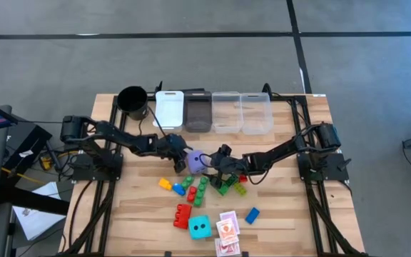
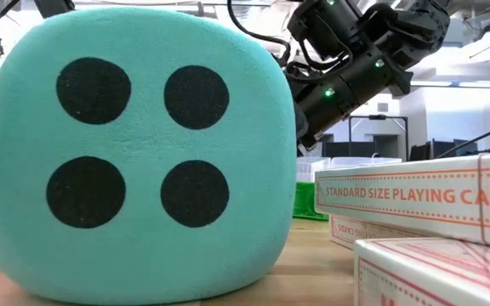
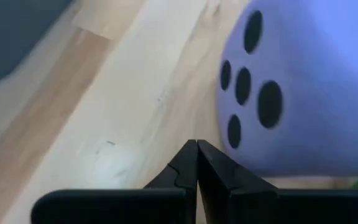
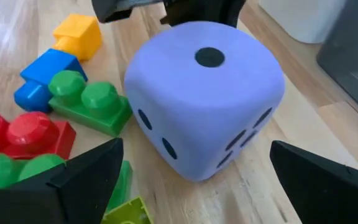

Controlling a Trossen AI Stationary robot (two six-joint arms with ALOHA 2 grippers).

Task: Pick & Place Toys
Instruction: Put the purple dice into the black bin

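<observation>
The purple die (image 1: 193, 161) (image 4: 204, 93) rests on the table's middle on one face. My right gripper (image 1: 212, 163) (image 4: 197, 186) is open, one finger on either side of the die, neither touching it. My left gripper (image 1: 182, 158) (image 3: 196, 146) is shut, its tips low over the table just beside the die (image 3: 303, 87), with a strip of wood between them. Loose bricks lie close by: yellow (image 4: 78, 34), blue (image 4: 45, 74), green (image 4: 92, 102) and red (image 4: 23, 134). A cyan die (image 1: 199, 227) (image 2: 134, 153) and card boxes (image 1: 227, 232) (image 2: 415, 195) sit near the front edge.
Along the far edge stand a black cup (image 1: 132, 100) and several bins: white (image 1: 169, 108), dark (image 1: 198, 111) and two clear ones (image 1: 227, 112) (image 1: 255, 112). More bricks lie in front of the grippers: red (image 1: 183, 214) and blue (image 1: 252, 214).
</observation>
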